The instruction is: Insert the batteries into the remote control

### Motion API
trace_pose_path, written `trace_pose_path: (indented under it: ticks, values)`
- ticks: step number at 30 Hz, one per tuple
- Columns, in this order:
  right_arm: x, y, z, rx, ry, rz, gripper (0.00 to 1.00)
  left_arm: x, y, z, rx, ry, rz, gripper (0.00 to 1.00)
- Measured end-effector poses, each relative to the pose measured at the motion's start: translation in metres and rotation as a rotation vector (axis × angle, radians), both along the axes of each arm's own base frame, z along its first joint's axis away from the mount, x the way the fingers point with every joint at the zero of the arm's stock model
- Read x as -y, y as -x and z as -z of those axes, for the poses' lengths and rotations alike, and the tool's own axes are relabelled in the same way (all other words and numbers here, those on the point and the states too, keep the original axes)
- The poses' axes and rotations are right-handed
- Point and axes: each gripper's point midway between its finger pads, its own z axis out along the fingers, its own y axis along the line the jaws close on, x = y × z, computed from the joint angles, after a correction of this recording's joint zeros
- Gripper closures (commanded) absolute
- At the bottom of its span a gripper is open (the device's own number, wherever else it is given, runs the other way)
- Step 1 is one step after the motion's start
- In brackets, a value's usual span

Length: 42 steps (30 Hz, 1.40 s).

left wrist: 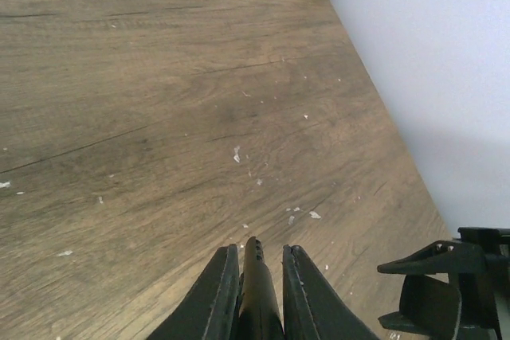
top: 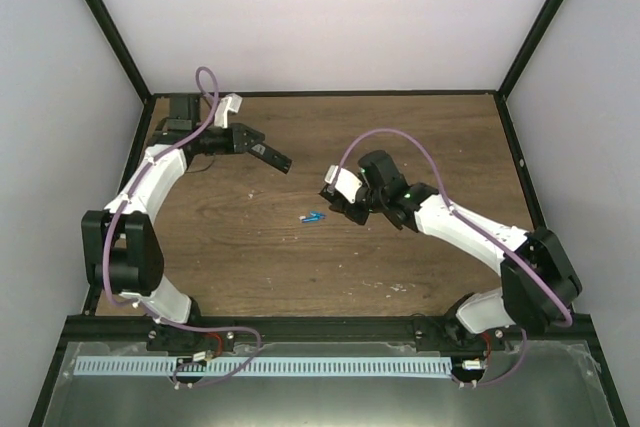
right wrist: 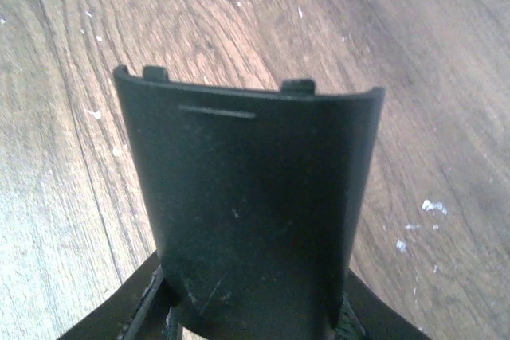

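Note:
My left gripper [top: 256, 146] is shut on the remote control [top: 273, 156], a slim black bar that sticks out toward the table's middle. In the left wrist view the remote control [left wrist: 258, 280] stands edge-on between the two fingers [left wrist: 219, 296]. The blue batteries [top: 314, 217] lie on the wood in the middle, just left of my right gripper [top: 338, 205]. That gripper is partly open around a short black cover piece [right wrist: 247, 205] with two tabs on its far edge, held above the table. The cover hides its fingertips.
The wooden table [top: 400, 137] is walled by pale panels with a black frame. White flecks [left wrist: 237, 153] dot the wood. My right gripper [left wrist: 446, 288] shows at the lower right of the left wrist view.

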Motion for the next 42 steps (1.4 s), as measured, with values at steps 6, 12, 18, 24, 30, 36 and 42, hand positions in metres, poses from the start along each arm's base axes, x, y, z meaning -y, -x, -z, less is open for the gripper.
trace_pose_path:
  ticks: [6, 12, 18, 24, 30, 36, 42]
  values:
    - [0.024, -0.013, 0.035, -0.15, 0.083, 0.111, 0.67, -0.015, -0.006, 0.0, -0.001, -0.004, -0.039, 1.0]
    - [0.055, -0.029, 0.069, -0.335, 0.164, 0.259, 0.66, -0.018, -0.005, 0.002, -0.005, -0.007, -0.044, 1.0]
    - [0.064, -0.02, 0.09, -0.463, 0.224, 0.312, 0.64, -0.018, -0.004, 0.002, -0.007, -0.012, -0.038, 1.0]
    - [0.069, -0.012, 0.109, -0.542, 0.285, 0.321, 0.63, -0.017, -0.004, -0.001, -0.001, -0.008, -0.029, 1.0]
    - [0.075, -0.008, 0.114, -0.558, 0.321, 0.333, 0.59, -0.016, -0.003, -0.002, -0.003, -0.007, -0.028, 1.0]
    - [0.076, -0.015, 0.104, -0.511, 0.31, 0.341, 0.38, -0.018, -0.004, -0.005, -0.001, -0.001, -0.029, 1.0]
    - [0.064, -0.026, 0.07, -0.419, 0.209, 0.326, 0.38, -0.02, -0.002, -0.009, -0.002, 0.025, -0.016, 1.0]
